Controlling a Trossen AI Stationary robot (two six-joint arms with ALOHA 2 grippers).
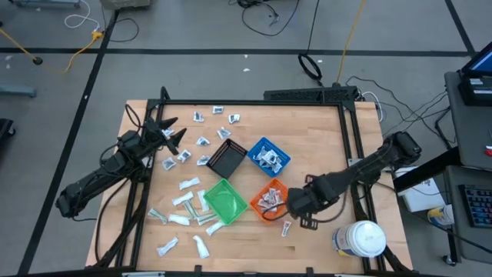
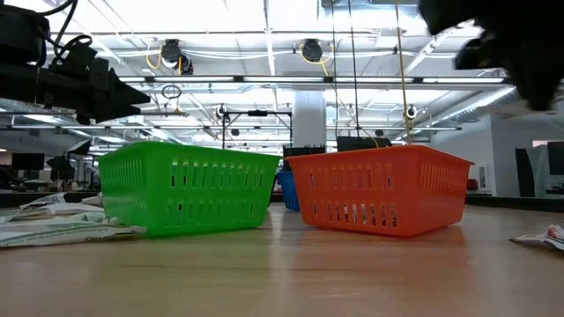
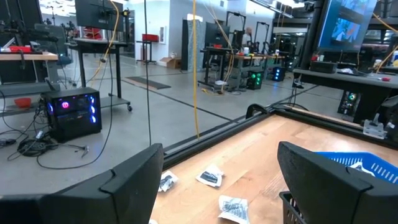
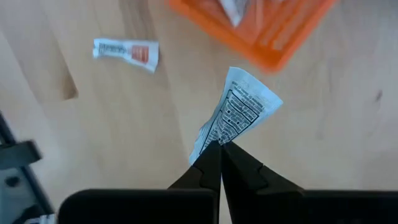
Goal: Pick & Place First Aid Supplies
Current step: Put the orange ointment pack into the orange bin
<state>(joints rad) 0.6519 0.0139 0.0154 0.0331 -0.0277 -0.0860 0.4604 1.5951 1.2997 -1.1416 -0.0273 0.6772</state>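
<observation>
From above, you see the orange bin (image 1: pixel 268 199) and blue bin (image 1: pixel 268 155) already holding packets, while many packets (image 1: pixel 182 201) lie loose on the table (image 1: pixel 307 131) — much work is left. Your left gripper (image 1: pixel 174 132) waits with fingers spread, holding nothing. At table height, the green bin (image 2: pixel 185 199) hides what is behind it. Through the right wrist camera, your right gripper (image 4: pixel 219 152) is clenched on a printed packet (image 4: pixel 239 112) beside the orange bin; its content is unreadable.

Two dark, matte arms with chunky black joints, thin cables along them, ending in flat, pointed black fingers (image 4: pixel 219 163).
</observation>
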